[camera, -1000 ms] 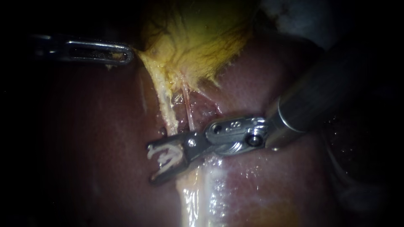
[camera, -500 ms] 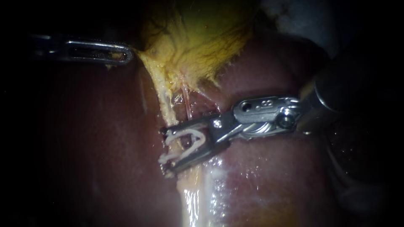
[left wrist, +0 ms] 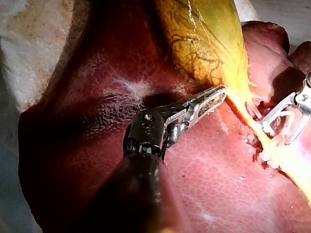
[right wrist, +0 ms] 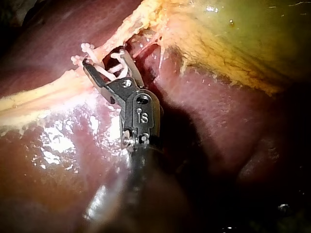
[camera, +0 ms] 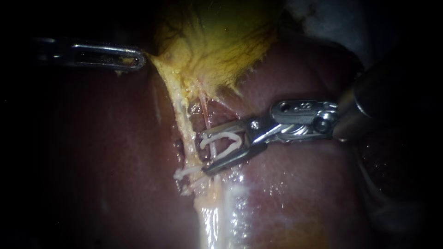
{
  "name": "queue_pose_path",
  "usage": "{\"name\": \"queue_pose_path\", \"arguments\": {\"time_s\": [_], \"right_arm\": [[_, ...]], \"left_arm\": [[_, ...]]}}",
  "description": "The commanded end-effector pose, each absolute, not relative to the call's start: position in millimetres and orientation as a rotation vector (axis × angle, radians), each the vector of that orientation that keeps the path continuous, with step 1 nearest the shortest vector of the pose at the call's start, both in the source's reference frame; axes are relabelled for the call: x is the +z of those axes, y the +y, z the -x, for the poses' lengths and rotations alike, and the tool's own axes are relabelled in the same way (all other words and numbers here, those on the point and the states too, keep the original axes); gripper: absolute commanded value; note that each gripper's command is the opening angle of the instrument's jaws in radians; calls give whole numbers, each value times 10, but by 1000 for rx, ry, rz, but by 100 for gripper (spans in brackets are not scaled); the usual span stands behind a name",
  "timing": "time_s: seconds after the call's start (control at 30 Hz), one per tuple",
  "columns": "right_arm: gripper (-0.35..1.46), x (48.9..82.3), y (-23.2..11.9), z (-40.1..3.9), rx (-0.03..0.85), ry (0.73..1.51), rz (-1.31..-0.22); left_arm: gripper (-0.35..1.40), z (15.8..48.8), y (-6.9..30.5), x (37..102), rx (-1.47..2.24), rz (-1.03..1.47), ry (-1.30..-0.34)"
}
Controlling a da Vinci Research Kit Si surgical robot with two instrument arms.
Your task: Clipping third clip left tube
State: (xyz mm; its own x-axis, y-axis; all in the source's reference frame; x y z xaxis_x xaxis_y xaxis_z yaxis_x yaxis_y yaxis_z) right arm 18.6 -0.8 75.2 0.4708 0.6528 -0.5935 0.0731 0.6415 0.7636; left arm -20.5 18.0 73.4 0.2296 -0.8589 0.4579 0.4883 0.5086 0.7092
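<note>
L instrument (camera: 138, 60) jaws clamp yellow-green gallbladder (camera: 217, 41), tensioning it left. R instrument (camera: 205, 153) jaws, wide apart, carry white plastic clip (camera: 226, 138) astride thin pinkish tube (camera: 205, 115).

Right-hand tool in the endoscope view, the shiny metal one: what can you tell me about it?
The slender silvery metal instrument from the right has a dark round shaft, a bright hinged wrist with a pin, and a small claw of two thin jaws. The jaws stand apart, carrying an open white plastic-looking clip seated against both. The claw lies almost level over the glistening red-brown liver and appears to straddle a thin pinkish tube beside a pale yellowish strand.
</note>
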Motion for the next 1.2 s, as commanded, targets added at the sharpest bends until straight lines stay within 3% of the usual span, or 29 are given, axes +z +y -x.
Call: {"name": "queue_pose_path", "arguments": {"time_s": [0.03,0.3,0.57,0.73,0.87,1.2], "right_arm": [[48,757,-9,-188,410,1035,-828],[48,786,-14,-207,453,1077,-904],[48,786,-20,-232,530,1211,-1110],[48,781,-23,-240,583,1313,-1184],[49,774,-17,-244,673,1378,-1181],[42,754,17,-241,752,1383,-1150]], "left_arm": [[-35,205,180,733,-975,-469,-940],[-35,205,180,734,-975,-469,-940],[-35,205,180,734,-975,-469,-940],[-35,205,180,734,-975,-469,-940],[-35,205,180,734,-975,-469,-940],[-35,205,181,734,-975,-469,-940]]}}
